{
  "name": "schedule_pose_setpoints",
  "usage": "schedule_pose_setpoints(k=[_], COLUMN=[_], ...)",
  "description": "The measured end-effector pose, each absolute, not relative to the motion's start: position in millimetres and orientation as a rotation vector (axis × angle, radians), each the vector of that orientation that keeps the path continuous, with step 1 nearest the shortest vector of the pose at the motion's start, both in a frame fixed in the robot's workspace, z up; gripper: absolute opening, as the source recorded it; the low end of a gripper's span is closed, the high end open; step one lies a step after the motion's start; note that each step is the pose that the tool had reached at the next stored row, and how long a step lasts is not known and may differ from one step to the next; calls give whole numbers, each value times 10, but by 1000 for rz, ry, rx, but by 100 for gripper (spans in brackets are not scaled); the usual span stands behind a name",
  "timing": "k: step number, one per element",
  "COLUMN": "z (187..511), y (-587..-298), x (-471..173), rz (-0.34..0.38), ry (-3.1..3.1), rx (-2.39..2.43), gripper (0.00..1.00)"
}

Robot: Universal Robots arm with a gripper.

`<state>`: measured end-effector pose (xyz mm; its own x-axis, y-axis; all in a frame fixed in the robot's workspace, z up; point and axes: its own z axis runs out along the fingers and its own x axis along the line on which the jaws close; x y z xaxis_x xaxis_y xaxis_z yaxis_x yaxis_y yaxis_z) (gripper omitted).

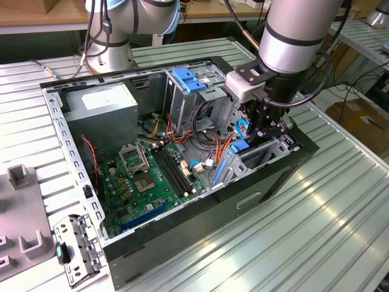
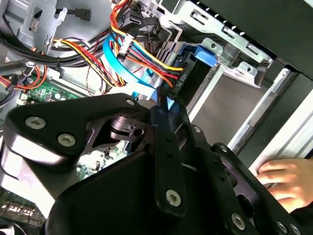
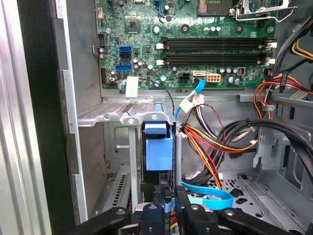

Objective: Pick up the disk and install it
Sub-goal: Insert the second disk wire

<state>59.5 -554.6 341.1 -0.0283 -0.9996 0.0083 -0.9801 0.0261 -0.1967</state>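
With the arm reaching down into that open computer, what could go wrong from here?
Two risks stand out. The gripper works right beside loose coloured cables and a flat blue cable, which might snag or get pinched. A person's hand is over the table just beyond the case, so a sudden move could hit it.

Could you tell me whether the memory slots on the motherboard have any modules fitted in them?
No, in the first wrist view the long black memory slots on the green motherboard lie bare, with no modules standing in them.
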Motion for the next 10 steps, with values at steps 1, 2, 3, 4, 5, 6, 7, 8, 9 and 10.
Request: schedule_pose_setpoints(k=[1,2,3,4,5,6,7,8,9,10], z=[3452,3484,3521,3537,3536,3537,3540,3541,3542,3544], y=[-5546,-5546,-5546,-5545,-5545,-5545,-5545,-5545,-5545,-5545], x=[594,594,594,594,594,594,594,594,594,594], rz=[-222,-223,-223,-223,-223,-222,-223,-223,-223,-223], ry=[2151,2151,2151,2151,2151,2151,2151,2151,2151,2151], rx=[-2093,-2093,-2093,-2093,-2093,-2093,-2093,-2093,-2093,-2093], gripper=[24,24,24,24,24,24,24,23,16,11])
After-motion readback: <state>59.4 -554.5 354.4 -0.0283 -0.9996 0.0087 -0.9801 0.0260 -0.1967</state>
